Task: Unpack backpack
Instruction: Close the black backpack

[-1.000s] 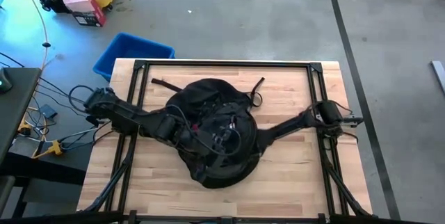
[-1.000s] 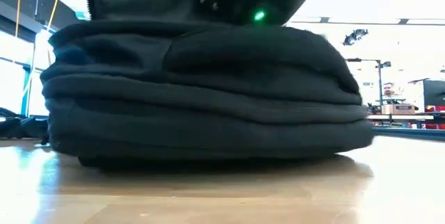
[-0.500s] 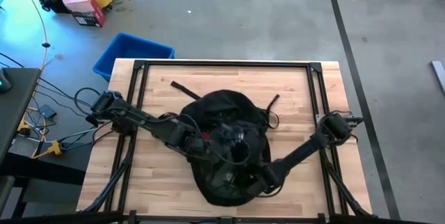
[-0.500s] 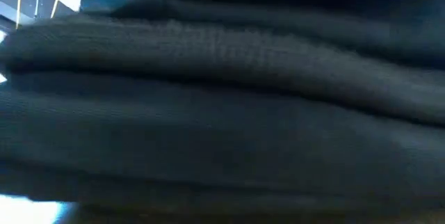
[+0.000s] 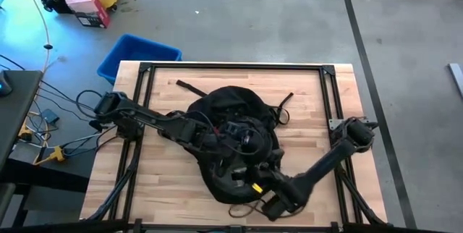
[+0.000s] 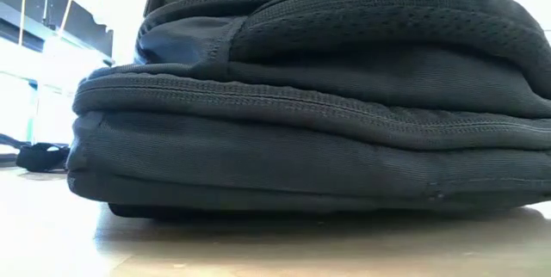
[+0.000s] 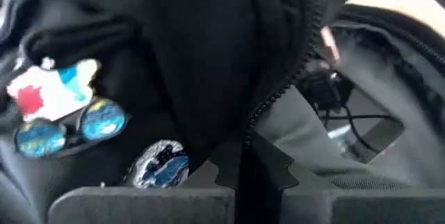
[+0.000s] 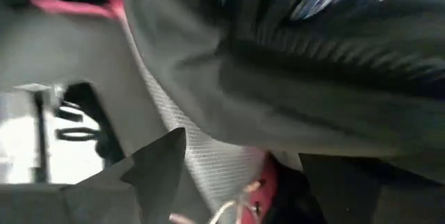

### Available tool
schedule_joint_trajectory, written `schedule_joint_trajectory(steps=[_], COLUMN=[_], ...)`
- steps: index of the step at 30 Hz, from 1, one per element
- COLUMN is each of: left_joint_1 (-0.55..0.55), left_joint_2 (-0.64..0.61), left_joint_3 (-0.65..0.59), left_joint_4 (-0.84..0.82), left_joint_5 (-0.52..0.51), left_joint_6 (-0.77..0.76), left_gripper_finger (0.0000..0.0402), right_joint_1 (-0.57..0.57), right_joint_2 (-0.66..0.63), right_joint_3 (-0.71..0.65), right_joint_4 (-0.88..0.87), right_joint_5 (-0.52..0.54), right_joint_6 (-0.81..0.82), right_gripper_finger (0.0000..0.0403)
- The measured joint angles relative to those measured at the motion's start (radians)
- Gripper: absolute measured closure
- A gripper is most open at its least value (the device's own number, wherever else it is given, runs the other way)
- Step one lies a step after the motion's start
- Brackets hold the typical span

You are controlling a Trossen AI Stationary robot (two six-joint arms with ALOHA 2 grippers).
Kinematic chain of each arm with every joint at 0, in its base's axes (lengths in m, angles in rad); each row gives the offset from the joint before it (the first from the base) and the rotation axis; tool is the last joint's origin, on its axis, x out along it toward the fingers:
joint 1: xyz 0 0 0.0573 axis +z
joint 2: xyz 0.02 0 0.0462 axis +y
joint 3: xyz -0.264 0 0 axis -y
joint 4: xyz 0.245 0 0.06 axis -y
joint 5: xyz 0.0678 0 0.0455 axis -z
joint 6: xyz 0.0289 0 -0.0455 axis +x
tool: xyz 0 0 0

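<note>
The black backpack (image 5: pixel 231 117) lies flat on the middle of the table, and its side fills the low view (image 6: pixel 327 122). Round badges (image 7: pixel 104 123) show on its front. My left gripper (image 5: pixel 217 137) reaches in from the table's left and is shut on the fabric at the bag's opening (image 7: pixel 245 175). My right gripper (image 5: pixel 269 202) is at the bag's near edge, part open at a clear pink-edged pouch (image 8: pixel 208 161). A yellow bit (image 5: pixel 255 187) and thin cords (image 5: pixel 242 210) show beside it. My left gripper pinches a fold of the backpack's black fabric (image 7: pixel 243 147) beside the open zip between its two fingers (image 7: pixel 278 172). The grey-lined inside (image 7: pixel 361 113) stands open next to it. The bag's base stays on the table. My right gripper has the pouch's gridded clear wall (image 8: pixel 208 161) and pink edge (image 8: pixel 268 182) between its fingers (image 8: pixel 156 161), close under the backpack's black fabric. Which part of the pouch that is, I cannot tell. It comes level from the table's near-right side.
Two black straps (image 5: pixel 189 88) (image 5: pixel 283 106) trail from the bag toward the far edge. A black frame rail (image 5: pixel 231 66) runs round the table. A blue bin (image 5: pixel 137 56) stands on the floor past the far-left corner. Bare wood lies right of the bag.
My right gripper has drawn back from the middle of the backpack toward the table's near edge, and the cords and yellow bit have come out with it. The backpack has slid a little toward the right and near edge, its straps following. My left gripper has moved lower.
</note>
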Motion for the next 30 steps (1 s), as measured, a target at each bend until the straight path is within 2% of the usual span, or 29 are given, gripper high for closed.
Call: schedule_joint_trajectory(steps=[3,6,8,12,16,20,23,30], left_joint_1=[0.007,0.027,0.035,0.015,-0.03,-0.06,-0.061,-0.098], left_joint_2=[-0.004,0.004,-0.003,-0.019,-0.04,-0.072,-0.103,-0.212], left_joint_3=[-0.096,-0.176,-0.188,-0.155,-0.083,-0.034,-0.025,-0.024], left_joint_4=[0.127,0.276,0.276,0.148,-0.014,-0.122,-0.135,-0.159], left_joint_5=[0.066,0.234,0.279,0.311,0.316,0.202,0.157,0.134], left_joint_6=[-0.029,-0.088,-0.123,-0.135,-0.133,-0.117,-0.127,-0.163], left_gripper_finger=[0.0401,0.0385,0.0361,0.0303,0.0264,0.025,0.025,0.0252], right_joint_1=[0.037,0.066,0.07,0.068,0.069,0.067,0.067,0.054], right_joint_2=[-0.023,-0.049,-0.051,-0.053,-0.053,-0.053,-0.053,-0.055], right_joint_3=[0.043,0.08,0.088,0.088,0.101,0.175,0.215,0.195], right_joint_4=[-0.039,-0.046,-0.048,-0.037,0.05,0.253,0.35,0.297], right_joint_5=[0.0,-0.001,-0.002,-0.002,-0.011,-0.116,-0.158,-0.122], right_joint_6=[0.018,0.045,0.045,0.047,-0.033,-0.279,-0.389,-0.358], right_gripper_finger=[0.014,0.014,0.014,0.014,0.014,0.014,0.014,0.014])
